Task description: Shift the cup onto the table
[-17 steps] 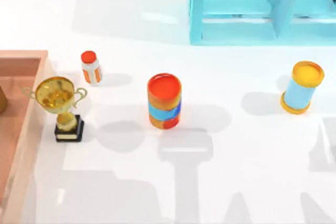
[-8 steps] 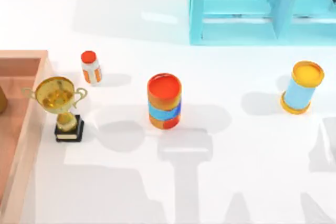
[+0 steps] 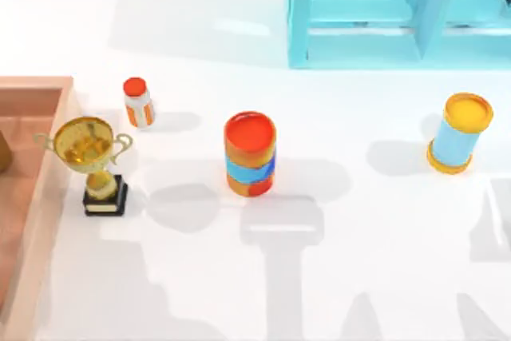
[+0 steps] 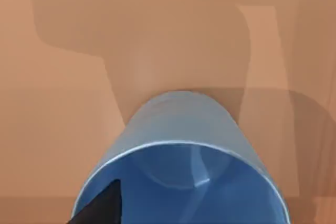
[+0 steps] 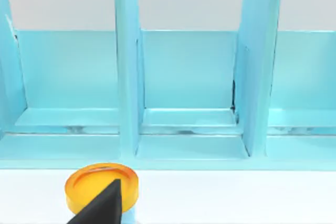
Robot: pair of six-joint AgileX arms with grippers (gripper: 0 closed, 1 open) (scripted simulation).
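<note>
Nothing shifted, cup [image 4: 181,145] upright on tray [image 4: 58,77]

Legible text, labels, brands, numbers, signs: none. Striped can [image 3: 251,154]: plain colour bands, no lettering. Small orange-capped bottle [image 3: 138,102]: stripes only, nothing readable. Trophy [image 3: 90,164]: black base unmarked. Light-blue cylinder [image 3: 459,133]: yellow ends blank. Cup [image 4: 181,156]: plain blue. Turquoise shelf unit [image 5: 184,93]: unmarked.

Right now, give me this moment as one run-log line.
stage: cup pickup | left gripper: at cup over wooden tray, grip unclear | right gripper: parked, facing blue shelf | cup not yet on table
</note>
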